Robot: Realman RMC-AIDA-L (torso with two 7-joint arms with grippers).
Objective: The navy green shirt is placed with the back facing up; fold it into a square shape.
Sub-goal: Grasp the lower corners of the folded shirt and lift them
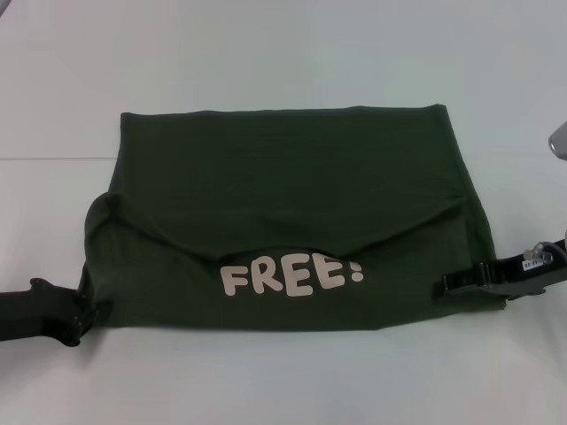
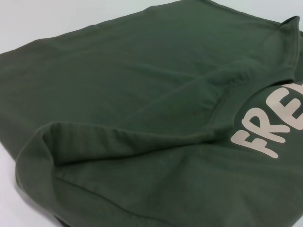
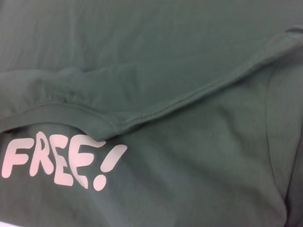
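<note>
In the head view, the navy green shirt (image 1: pixel 292 212) is lying across the middle of the white table (image 1: pixel 266 53), partly folded into a wide block. Its near part is turned up so the white "FREE!" lettering (image 1: pixel 292 276) is showing, and a curved hem is sagging just above the letters. The left gripper (image 1: pixel 86 312) is sitting low at the shirt's near left corner, touching the cloth; whether it is pinching the fabric cannot be told. The right gripper (image 1: pixel 456 283) is reaching in at the shirt's right edge, its black tip lying against the cloth, and its opening cannot be told either.

In the left wrist view, the shirt (image 2: pixel 142 94) is filling nearly the whole picture, with a thick rolled fold running across it and part of the lettering (image 2: pixel 272 130) peeking out beside that fold.

In the right wrist view, the shirt (image 3: pixel 189 56) is covering everything, a stitched hem is crossing diagonally, and the lettering (image 3: pixel 61 161) is lying just below it.
</note>
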